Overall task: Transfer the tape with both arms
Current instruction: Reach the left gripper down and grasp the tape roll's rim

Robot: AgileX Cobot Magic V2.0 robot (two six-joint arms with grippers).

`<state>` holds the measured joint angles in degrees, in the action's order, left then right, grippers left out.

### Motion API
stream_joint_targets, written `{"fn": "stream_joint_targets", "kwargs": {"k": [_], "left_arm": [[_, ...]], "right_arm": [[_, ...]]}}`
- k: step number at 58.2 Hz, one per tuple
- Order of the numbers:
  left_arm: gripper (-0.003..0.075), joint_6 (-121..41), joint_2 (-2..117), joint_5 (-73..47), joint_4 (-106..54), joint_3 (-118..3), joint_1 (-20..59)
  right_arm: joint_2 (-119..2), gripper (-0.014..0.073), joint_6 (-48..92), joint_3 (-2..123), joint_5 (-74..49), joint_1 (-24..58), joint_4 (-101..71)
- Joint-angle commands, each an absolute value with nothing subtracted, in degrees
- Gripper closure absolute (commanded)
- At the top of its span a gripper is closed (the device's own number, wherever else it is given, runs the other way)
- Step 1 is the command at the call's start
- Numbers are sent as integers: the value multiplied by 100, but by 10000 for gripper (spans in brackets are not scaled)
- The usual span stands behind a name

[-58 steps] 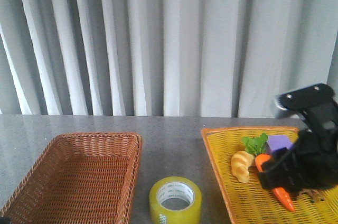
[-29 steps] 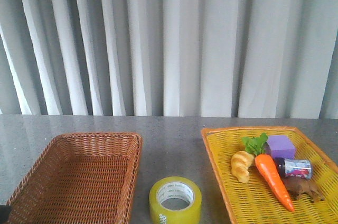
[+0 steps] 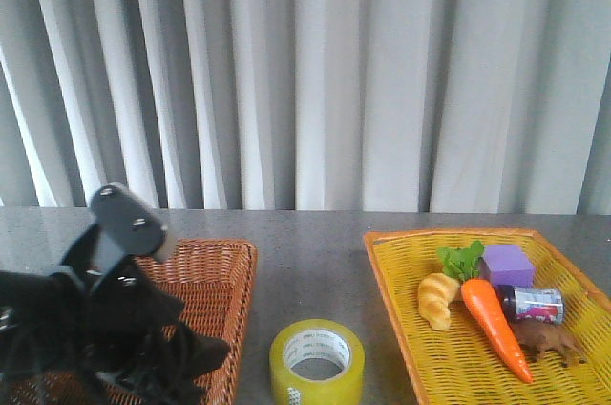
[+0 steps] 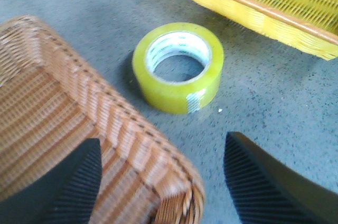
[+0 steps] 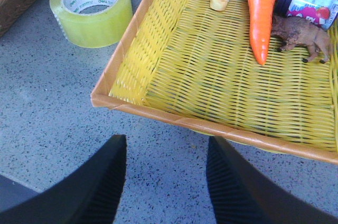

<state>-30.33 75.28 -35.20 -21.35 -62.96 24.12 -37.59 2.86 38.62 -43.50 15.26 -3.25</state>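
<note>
— Hovering over the brown basket (image 3: 205, 262), the left end effector (image 4: 161, 179) is spread wide; why?
— To straddle the tape (image 3: 317, 363), flat on the tabletop (image 3: 310, 262) between baskets. Right end effector (image 5: 163, 182) spread too.

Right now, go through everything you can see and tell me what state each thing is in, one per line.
tape: flat on the table, hole up, untouched
left gripper: open, empty, above the brown basket's corner
right gripper: open, empty, over bare table
brown basket: empty
yellow basket: holding carrot, croissant, purple block, small jar lying on its side
</note>
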Motion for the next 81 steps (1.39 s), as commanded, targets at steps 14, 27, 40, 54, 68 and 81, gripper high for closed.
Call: {"fn": "stream_joint_targets", "kwargs": {"k": [14,27,40,54,68,81], "left_arm": [[270,-3121,9454,-3759,-2239,-8295,2647],[270,-3121,10609,-4053,-2239,-9455,2647],[270,-3121,11526,-4252,-2091,-10510,2647],[270,-3055,12281,-4847,-1670,-11395,2647],[356,-2929,12638,-5035,-1671,-11673,2647],[556,-2917,12600,-5130,-1682,-11723,2647]], "right_arm": [[-3752,251,342,4017,-4041,1494,-345],[-3752,251,362,4017,-4041,1494,-325],[-3752,251,375,4017,-4036,1494,-326],[-3752,251,375,4017,-4036,1494,-326],[-3752,251,375,4017,-3993,1494,-326],[-3752,251,375,4017,-3993,1494,-326]]}}
